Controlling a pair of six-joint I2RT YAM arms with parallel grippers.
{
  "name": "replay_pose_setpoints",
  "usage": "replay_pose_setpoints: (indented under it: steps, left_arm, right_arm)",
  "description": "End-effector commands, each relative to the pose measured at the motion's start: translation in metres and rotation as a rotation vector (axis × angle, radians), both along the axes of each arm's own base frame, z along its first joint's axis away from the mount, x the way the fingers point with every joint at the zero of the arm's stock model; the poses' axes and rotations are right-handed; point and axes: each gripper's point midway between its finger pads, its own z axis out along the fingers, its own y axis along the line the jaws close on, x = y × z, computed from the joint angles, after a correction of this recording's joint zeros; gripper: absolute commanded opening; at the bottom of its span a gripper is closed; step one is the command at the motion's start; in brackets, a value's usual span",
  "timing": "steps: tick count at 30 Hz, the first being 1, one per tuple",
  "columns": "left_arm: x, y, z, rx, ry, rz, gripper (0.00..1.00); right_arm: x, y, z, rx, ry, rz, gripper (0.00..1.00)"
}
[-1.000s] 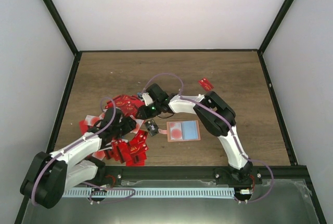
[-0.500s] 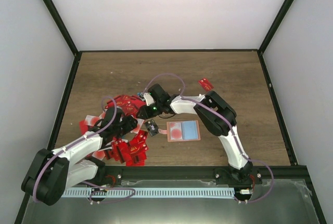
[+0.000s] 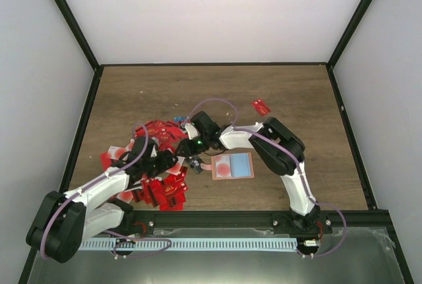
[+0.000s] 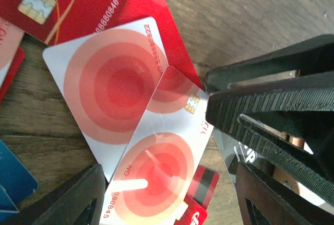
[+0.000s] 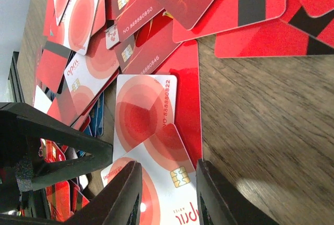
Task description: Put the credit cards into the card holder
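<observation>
Right claw [image 5: 167,168] has slid nearer — part-open over a pale credit card [image 5: 162,200], gripping nothing; left claw [image 4: 171,193] wide, empty. Picking stage — next, pinch its edge.

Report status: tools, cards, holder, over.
Left tool open over overlapping pale credit cards. Right tool part open at the top card. Card holder open beside the pile. Tools crowding each other.

Left end effector [image 3: 169,161], right end effector [image 3: 193,161] close together over credit cards [image 3: 161,193], beside card holder [image 3: 232,165].
</observation>
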Motion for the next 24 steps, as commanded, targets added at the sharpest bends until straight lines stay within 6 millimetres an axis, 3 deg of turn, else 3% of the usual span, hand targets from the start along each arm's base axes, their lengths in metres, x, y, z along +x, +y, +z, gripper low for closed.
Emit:
replay_pose_setpoints:
  steps: [1,4,17,24]
  left_arm:
    - [-0.033,0.005,-0.017,0.052,0.14,-0.079,0.71]
    - [-0.033,0.016,-0.013,0.134,0.148,-0.085,0.72]
    - [-0.056,0.004,-0.021,0.086,0.218,-0.166,0.7]
    - [-0.066,0.028,-0.023,0.178,0.258,-0.074,0.7]
  right_arm:
    - [-0.021,-0.016,-0.027,-0.095,0.086,-0.008,0.32]
    - [-0.023,-0.017,-0.029,-0.1,0.094,-0.006,0.32]
    - [-0.036,-0.023,-0.026,-0.108,0.105,-0.011,0.31]
    - [-0.036,-0.029,-0.034,-0.135,0.098,-0.021,0.31]
